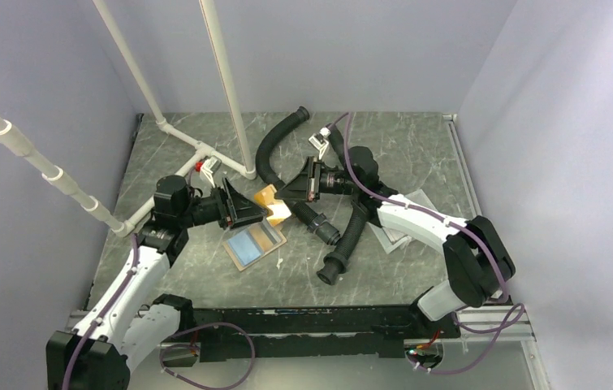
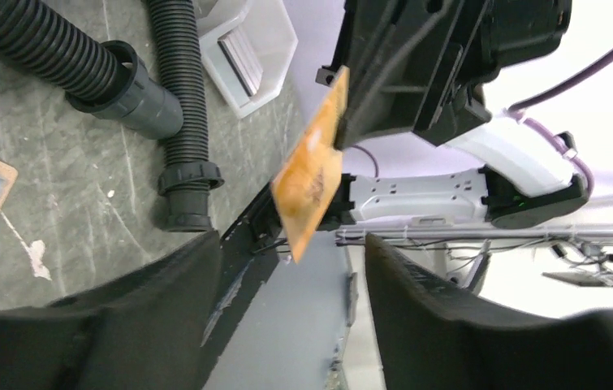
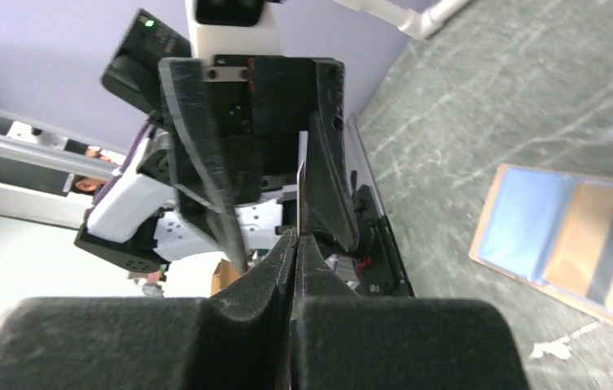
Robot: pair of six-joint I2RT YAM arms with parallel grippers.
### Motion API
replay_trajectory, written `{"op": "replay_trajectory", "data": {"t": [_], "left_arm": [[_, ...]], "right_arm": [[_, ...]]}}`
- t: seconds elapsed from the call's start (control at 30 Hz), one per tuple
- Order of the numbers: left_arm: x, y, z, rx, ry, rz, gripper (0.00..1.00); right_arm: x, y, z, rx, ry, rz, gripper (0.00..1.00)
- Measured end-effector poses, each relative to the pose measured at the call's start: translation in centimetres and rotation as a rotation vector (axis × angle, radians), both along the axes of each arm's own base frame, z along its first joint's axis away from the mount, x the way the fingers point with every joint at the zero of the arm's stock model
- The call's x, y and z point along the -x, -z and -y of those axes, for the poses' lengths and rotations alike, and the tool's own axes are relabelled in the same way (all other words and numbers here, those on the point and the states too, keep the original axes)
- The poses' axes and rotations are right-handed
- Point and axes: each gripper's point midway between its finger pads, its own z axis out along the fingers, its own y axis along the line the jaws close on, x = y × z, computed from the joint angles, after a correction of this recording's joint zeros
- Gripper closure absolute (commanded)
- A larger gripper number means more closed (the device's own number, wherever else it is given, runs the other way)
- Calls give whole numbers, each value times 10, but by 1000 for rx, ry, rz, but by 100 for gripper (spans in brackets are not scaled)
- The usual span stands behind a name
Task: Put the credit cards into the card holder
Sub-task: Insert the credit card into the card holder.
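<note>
The right gripper [image 3: 293, 237] has its jaws clamped on the orange card [image 2: 311, 175]; the left gripper [image 2: 291, 272] holds its jaws apart, one on either side of that card, with the card holder [image 1: 252, 242] open below them

No legible text anywhere

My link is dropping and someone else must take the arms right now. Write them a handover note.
Right gripper: shut on the orange card, held in the air between the arms.
Left gripper: open, fingers either side of that card, not gripping.
Card holder: lying open on the table.
White tray: holds a grey card.
Done: orange card lifted.
Left: probably pass it across, slot it into the holder, then fetch the tray's cards.
</note>
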Motion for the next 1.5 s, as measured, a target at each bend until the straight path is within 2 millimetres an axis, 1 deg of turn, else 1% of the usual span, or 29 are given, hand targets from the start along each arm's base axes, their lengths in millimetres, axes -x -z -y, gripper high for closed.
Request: {"op": "replay_trajectory", "data": {"t": [0.1, 0.17, 0.2, 0.23, 0.27, 0.3, 0.33, 0.4, 0.43, 0.47, 0.53, 0.6, 0.67, 0.73, 0.77, 0.83, 0.9, 0.97, 1.0, 1.07, 1.17, 1.2, 1.37, 1.5], "left_arm": [[-4, -2, 1, 14, -16, -22, 51], [-6, -2, 1, 19, -28, -32, 57], [-7, -3, 0, 20, -33, -32, 62], [-8, -4, 0, 21, -36, -26, 73], [-8, -4, 0, 21, -42, -25, 92], [-8, -5, 0, 23, -45, -23, 100], [-8, -6, -1, 24, -52, -19, 100], [-8, -9, -2, 14, -60, 8, 100], [-7, -6, -4, -9, -74, 4, 100], [-9, -1, -7, -40, -92, -7, 100], [-14, 11, -15, -122, -133, -45, 100], [-20, 23, -23, -212, -152, -92, 100], [-24, 42, -29, -293, -138, -151, 100], [-25, 72, -32, -356, -105, -247, 100], [-22, 84, -32, -373, -91, -286, 100], [-15, 111, -37, -420, -66, -382, 100], [-11, 126, -40, -441, -55, -433, 100], [-10, 137, -43, -455, -54, -460, 100], [-11, 140, -43, -458, -54, -464, 100], [-12, 147, -44, -461, -55, -470, 100], [-11, 159, -44, -468, -49, -484, 100], [-10, 166, -45, -471, -49, -492, 100], [-6, 182, -47, -479, -63, -497, 100], [2, 196, -50, -484, -76, -517, 100]], "right_arm": [[2, -11, -6, -51, -14, 17, 100], [5, -14, -10, -74, -22, 19, 100], [6, -15, -11, -82, -25, 15, 100], [7, -14, -12, -88, -25, 13, 100], [8, -12, -13, -90, -27, 9, 100], [8, -11, -14, -92, -26, 6, 100], [8, -7, -14, -90, -21, 3, 95], [5, 2, -15, -73, -10, -10, 79], [3, 8, -16, -60, -5, -6, 71], [2, 17, -17, -25, 5, 10, 66], [-5, 34, -16, 57, 36, 47, 63], [-13, 54, -15, 164, 65, 96, 65], [-17, 69, -18, 230, 52, 144, 75], [-16, 89, -26, 278, 7, 171, 90], [-15, 100, -30, 300, -15, 171, 95], [-12, 130, -39, 352, -69, 152, 100], [-9, 160, -42, 405, -103, 125, 100], [-2, 189, -41, 459, -134, 92, 100], [1, 201, -39, 483, -147, 78, 100], [2, 218, -37, 519, -161, 60, 100], [-1, 233, -36, 549, -165, 57, 100], [-2, 233, -36, 549, -166, 60, 100], [-10, 233, -36, 550, -154, 82, 100], [-12, 234, -35, 550, -151, 79, 100]]}}
